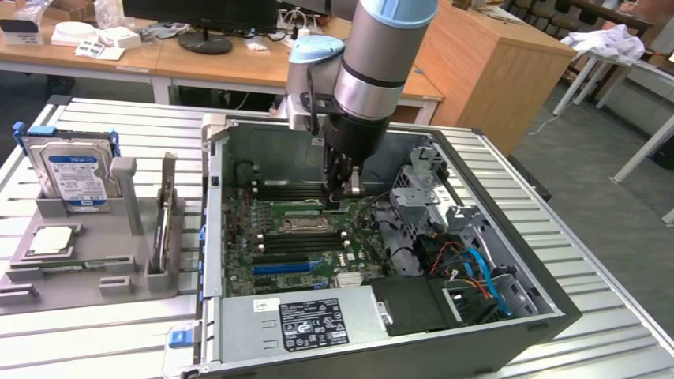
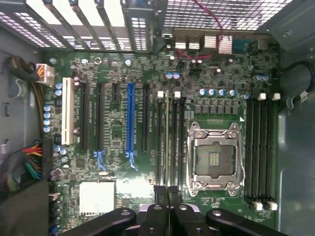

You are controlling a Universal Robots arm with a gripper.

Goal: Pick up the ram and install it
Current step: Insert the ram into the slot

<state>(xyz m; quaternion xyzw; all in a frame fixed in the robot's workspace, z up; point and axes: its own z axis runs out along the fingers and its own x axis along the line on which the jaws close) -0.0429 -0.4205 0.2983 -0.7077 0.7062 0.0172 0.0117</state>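
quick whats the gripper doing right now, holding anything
gripper: closed on the ram, which is held edge-on over the memory slots of the motherboard

You've got hard drive [image 1: 76,170] upright in grey holder [image 1: 126,264], exterior view's left; CPU chip [image 1: 50,241] lying flat beside it; power supply [image 1: 305,320] in open case [image 1: 526,304].

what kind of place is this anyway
Most likely a robotics lab or workshop: a robot arm reaches into an open computer case on a slatted metal table, with wooden desks and a monitor behind.
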